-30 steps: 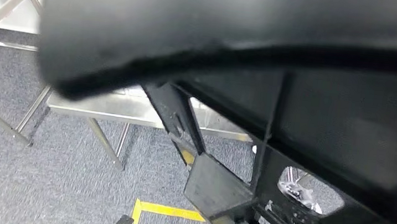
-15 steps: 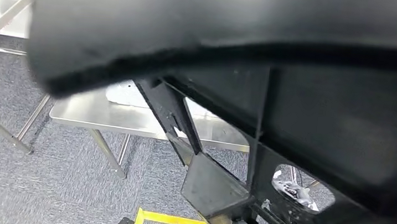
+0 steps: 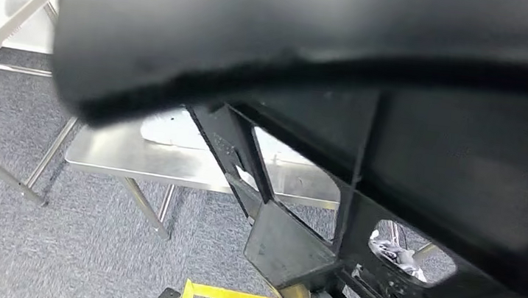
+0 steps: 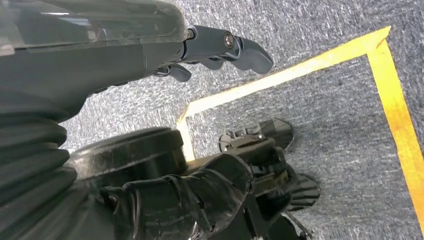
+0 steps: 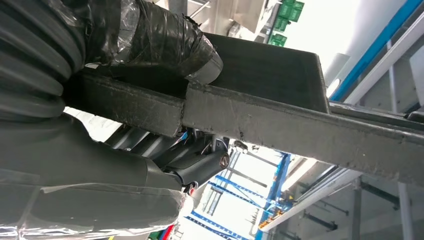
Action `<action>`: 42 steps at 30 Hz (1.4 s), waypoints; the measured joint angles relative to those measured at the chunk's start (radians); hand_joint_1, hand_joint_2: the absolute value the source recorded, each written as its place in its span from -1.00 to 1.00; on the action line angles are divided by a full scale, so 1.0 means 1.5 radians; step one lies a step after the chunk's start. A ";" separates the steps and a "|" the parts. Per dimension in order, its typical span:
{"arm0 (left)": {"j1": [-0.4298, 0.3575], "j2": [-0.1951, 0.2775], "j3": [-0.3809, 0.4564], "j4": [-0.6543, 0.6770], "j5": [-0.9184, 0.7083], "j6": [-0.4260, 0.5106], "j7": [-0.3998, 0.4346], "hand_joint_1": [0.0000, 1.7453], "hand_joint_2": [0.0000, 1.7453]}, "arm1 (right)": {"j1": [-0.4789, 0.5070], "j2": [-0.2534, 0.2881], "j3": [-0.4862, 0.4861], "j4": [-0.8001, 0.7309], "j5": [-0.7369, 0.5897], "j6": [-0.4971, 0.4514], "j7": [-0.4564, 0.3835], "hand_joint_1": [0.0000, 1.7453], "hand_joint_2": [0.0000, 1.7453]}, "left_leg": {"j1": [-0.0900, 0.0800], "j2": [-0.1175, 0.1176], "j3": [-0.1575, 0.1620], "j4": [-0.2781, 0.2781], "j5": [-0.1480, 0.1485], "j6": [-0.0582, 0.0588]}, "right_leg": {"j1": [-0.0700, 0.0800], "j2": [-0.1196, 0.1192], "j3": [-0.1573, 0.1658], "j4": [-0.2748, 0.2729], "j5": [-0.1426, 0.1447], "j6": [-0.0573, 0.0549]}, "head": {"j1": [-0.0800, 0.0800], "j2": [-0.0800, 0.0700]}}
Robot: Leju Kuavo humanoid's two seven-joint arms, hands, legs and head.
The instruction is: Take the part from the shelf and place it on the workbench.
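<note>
The part [image 3: 423, 158] looks matt black plastic (slightly rough), the workbench [image 3: 171, 158] shiny smooth metal.

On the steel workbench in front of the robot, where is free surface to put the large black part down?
The workbench is bare along its near-left corner and front edge. A white item lies further back. The right portion is hidden behind the black part, held by the right hand.

The big black part [image 3: 400, 97] is blurred by closeness in the head view and cut off by the top and right edges. It hides most of the steel bench [image 3: 134, 154] behind it. In the right wrist view, the right hand [image 5: 165, 145] clasps the part's rail, its fingers largely hidden behind the rail.
</note>
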 joint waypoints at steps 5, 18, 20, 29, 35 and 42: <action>-0.002 0.000 0.000 0.000 -0.002 -0.001 0.000 -1.00 1.00 | -0.001 0.000 0.000 0.000 0.000 0.001 0.000 1.00 1.00 | 0.003 0.001 -0.067 0.135 -0.055 -0.015 | -0.004 -0.003 0.022 -0.006 -0.012 -0.016 | -0.010 0.000; 0.000 0.002 0.000 0.000 -0.007 -0.001 0.004 -1.00 1.00 | -0.004 0.000 0.000 0.001 -0.001 0.001 0.000 1.00 1.00 | -0.002 0.001 -0.009 -0.020 0.031 0.019 | 0.001 0.000 0.070 0.004 -0.053 0.009 | -0.008 0.000; -0.001 0.002 0.000 0.000 -0.007 -0.001 0.005 -1.00 1.00 | -0.004 0.000 0.000 0.001 -0.002 0.001 0.000 1.00 1.00 | -0.001 0.001 0.006 -0.025 0.027 0.023 | 0.001 -0.001 0.032 0.069 -0.079 0.013 | -0.007 0.000; -0.001 0.002 0.000 0.000 -0.012 0.001 0.011 -1.00 1.00 | -0.002 0.000 0.000 0.007 -0.005 0.000 0.000 1.00 1.00 | -0.002 -0.001 0.052 -0.014 -0.026 0.009 | -0.004 -0.003 -0.033 0.000 0.031 0.008 | -0.006 0.000; -0.005 0.002 0.000 0.000 -0.012 -0.007 0.017 -1.00 1.00 | -0.004 0.000 0.000 0.007 -0.007 0.000 0.000 1.00 1.00 | 0.001 0.001 0.001 0.085 -0.060 -0.009 | -0.005 -0.004 -0.018 -0.008 0.028 -0.014 | -0.009 0.000; -0.002 0.002 0.000 0.000 -0.011 -0.013 0.019 -1.00 1.00 | -0.004 0.000 0.000 0.010 -0.010 0.000 0.000 1.00 1.00 | 0.000 0.001 -0.039 0.056 -0.003 -0.004 | -0.002 -0.002 -0.001 -0.008 0.018 -0.016 | -0.009 0.000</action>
